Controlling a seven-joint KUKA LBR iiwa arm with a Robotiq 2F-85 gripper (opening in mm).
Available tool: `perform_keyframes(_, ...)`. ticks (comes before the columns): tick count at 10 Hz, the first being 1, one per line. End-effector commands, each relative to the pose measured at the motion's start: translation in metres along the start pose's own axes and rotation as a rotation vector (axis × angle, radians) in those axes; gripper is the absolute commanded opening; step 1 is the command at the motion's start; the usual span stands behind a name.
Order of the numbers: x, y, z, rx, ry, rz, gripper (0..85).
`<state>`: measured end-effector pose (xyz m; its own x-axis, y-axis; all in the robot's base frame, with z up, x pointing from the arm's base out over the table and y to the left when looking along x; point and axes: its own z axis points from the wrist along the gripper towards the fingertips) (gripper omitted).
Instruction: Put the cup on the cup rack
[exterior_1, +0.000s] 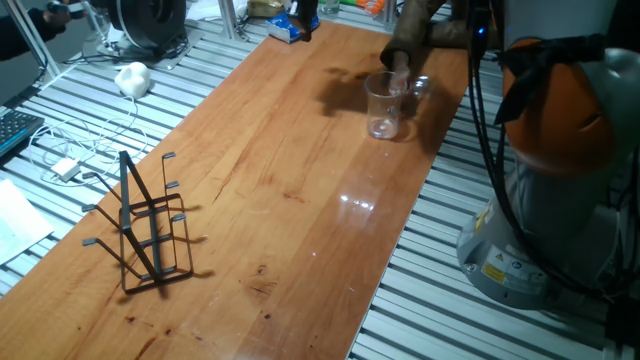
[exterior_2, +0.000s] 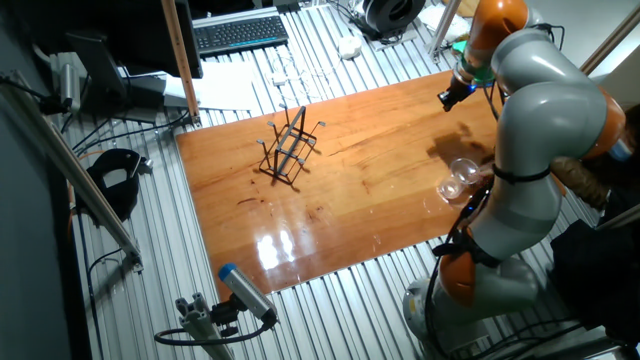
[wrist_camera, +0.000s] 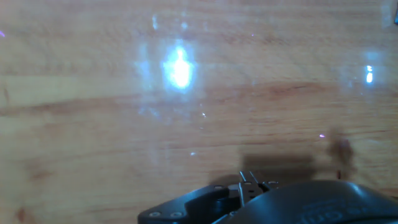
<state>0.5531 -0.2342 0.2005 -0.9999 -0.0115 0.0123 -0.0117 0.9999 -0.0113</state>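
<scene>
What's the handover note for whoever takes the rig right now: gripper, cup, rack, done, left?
Gripper: off to the side of the cup, above the far end of the table; the fingers are not on the cup; whether they have closed cannot be told. The hand view shows only bare wood and glare.
Cup: clear tumbler, upright on the wooden table, close to the edge on the robot's side.
Cup rack: black wire stand, upright at the opposite end of the table, nothing on its pegs.
Done: nothing yet.
Left: move to the cup with the fingers open, grasp it, lift, carry along the table, seat the cup on a peg, release.
</scene>
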Motion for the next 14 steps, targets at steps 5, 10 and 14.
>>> perform_keyframes(5, 0.000, 0.000, 0.000, 0.002, 0.158, -0.001, 0.0)
perform_keyframes(10, 0.072, 0.012, 0.008, 0.043, 0.118, 0.034, 17.0)
perform_keyframes(14, 0.096, 0.005, 0.023, 0.078, 0.059, 0.024, 17.0)
